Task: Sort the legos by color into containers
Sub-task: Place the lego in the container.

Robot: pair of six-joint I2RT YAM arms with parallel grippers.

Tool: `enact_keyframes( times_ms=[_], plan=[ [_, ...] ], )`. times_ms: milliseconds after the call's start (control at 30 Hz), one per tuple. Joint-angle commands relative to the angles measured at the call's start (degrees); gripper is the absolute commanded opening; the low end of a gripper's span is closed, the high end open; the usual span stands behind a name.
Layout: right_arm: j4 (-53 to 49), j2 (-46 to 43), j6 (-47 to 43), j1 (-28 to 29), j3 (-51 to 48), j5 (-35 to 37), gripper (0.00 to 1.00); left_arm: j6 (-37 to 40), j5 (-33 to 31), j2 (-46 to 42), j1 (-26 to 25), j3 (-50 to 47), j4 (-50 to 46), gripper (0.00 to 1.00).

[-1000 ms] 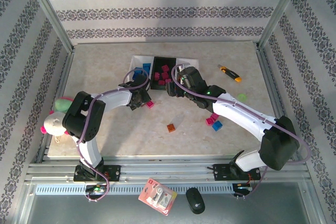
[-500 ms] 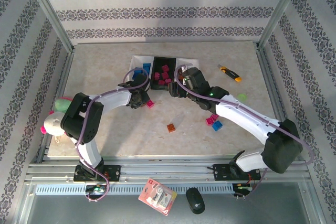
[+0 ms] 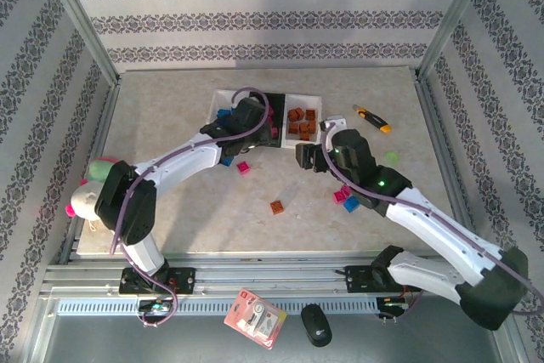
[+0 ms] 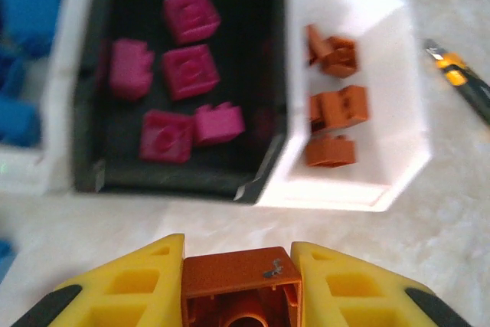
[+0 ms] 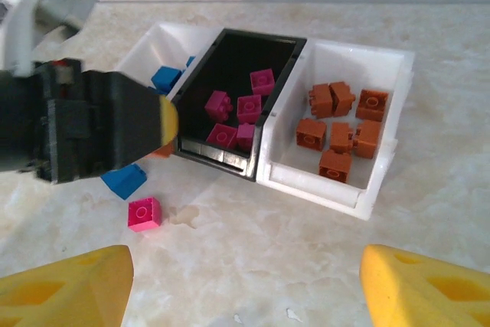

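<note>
Right hand [image 5: 245, 296] is spread wide and empty over the desk [image 5: 253, 258], on the near side of the trays. Left hand [image 4: 239, 296] clamps an orange-brown brick [image 4: 241, 273] close to the near wall of the black tray [image 4: 253, 74], which holds magenta bricks [image 4: 190, 71]. The adjoining white tray [image 4: 394, 135] holds orange bricks [image 4: 337, 106].

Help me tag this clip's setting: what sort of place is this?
Likely a lab test cell, not a home: a metal frame with patterned panels encloses a table, and robot arms bolt to a rail at its edge.
</note>
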Motion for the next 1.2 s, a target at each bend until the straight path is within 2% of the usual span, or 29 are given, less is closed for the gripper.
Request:
enact_keyframes(
  times_ms=[0, 167, 467, 567, 667, 767, 867, 967, 1033, 1167],
  plan=[
    [0.3, -3.8, -2.3, -1.1, -1.7, 1.0, 0.78, 9.5, 2.4, 4.5, -1.6, 4.9, 6.7, 0.28],
    [-0.9, -7.2, -2.2, -2.7, -3.5, 0.9, 0.78, 15.6, 5.9, 13.1, -2.4, 13.6, 10.3, 0.29],
    [-2.6, -8.1, -2.0, -3.6, -4.2, 0.9, 0.78, 19.2, 6.2, 27.6, -2.4, 29.1, 5.8, 0.34],
    [-4.2, -8.6, -1.2, -3.9, -4.0, 2.2, 0.78, 19.1, 6.8, 29.2, -2.4, 31.1, 5.7, 0.44],
    [-7.1, -9.1, 1.5, -4.7, -4.0, 5.6, 0.77, 20.2, 7.6, 28.2, -2.5, 31.0, 6.7, 0.64],
    [-10.6, -9.4, 6.0, -6.7, -4.4, 9.4, 0.77, 22.8, 8.2, 25.1, -2.5, 27.7, 10.1, 0.81],
    [-15.4, -9.3, 11.2, -10.6, -5.1, 9.4, 0.76, 27.2, 10.2, 19.6, -2.6, 20.4, 16.4, 0.90],
    [-20.5, -8.0, 15.2, -15.3, -5.7, 5.9, 0.76, 32.4, 14.3, 13.0, -2.5, 10.8, 25.0, 0.93],
    [-24.1, -6.5, 17.4, -18.0, -5.7, 3.6, 0.76, 37.7, 19.1, 8.9, -2.6, 5.5, 28.1, 0.96],
    [-28.8, -3.7, 21.2, -21.2, -6.6, -0.6, 0.76, 46.1, 23.5, 0.8, -3.5, -5.3, 33.5, 0.97]
  ],
)
